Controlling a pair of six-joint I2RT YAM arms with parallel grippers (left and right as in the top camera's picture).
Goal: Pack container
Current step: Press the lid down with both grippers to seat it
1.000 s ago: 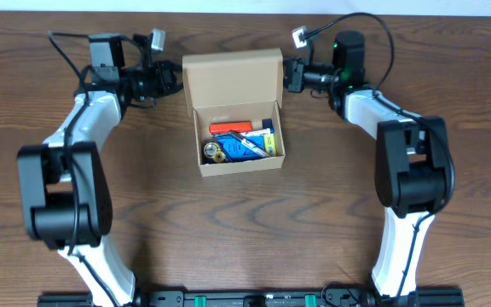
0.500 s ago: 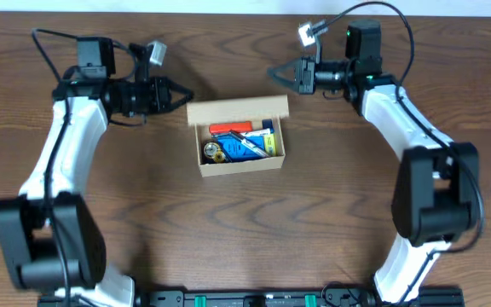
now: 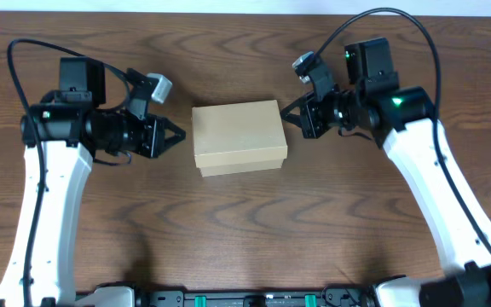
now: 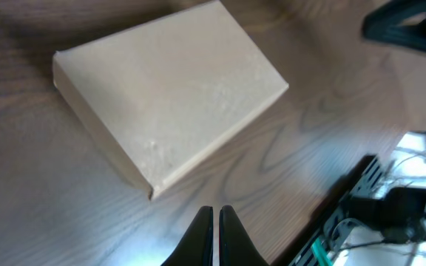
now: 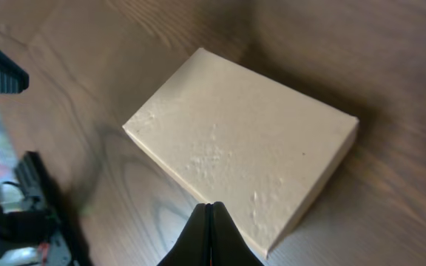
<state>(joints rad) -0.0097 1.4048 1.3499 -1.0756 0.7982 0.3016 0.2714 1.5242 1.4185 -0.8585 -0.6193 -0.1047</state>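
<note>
**Overhead and wrist views.** We are viewing a dark wood-grain table from overhead, with the left arm and right arm reaching in from either side. The container, a plain tan cardboard box, is lying at the table's middle between them, its lid folded down flat. The left gripper is pointing at the box's left side, slightly apart from it. The right gripper is sitting just beside the far right corner. The wrist views are showing each claw clenched, its fingers pressed together on nothing. The left wrist view is showing bare wood before the box. In the right wrist view the fingers are overlapping the box edge, so we cannot tell contact.
</note>
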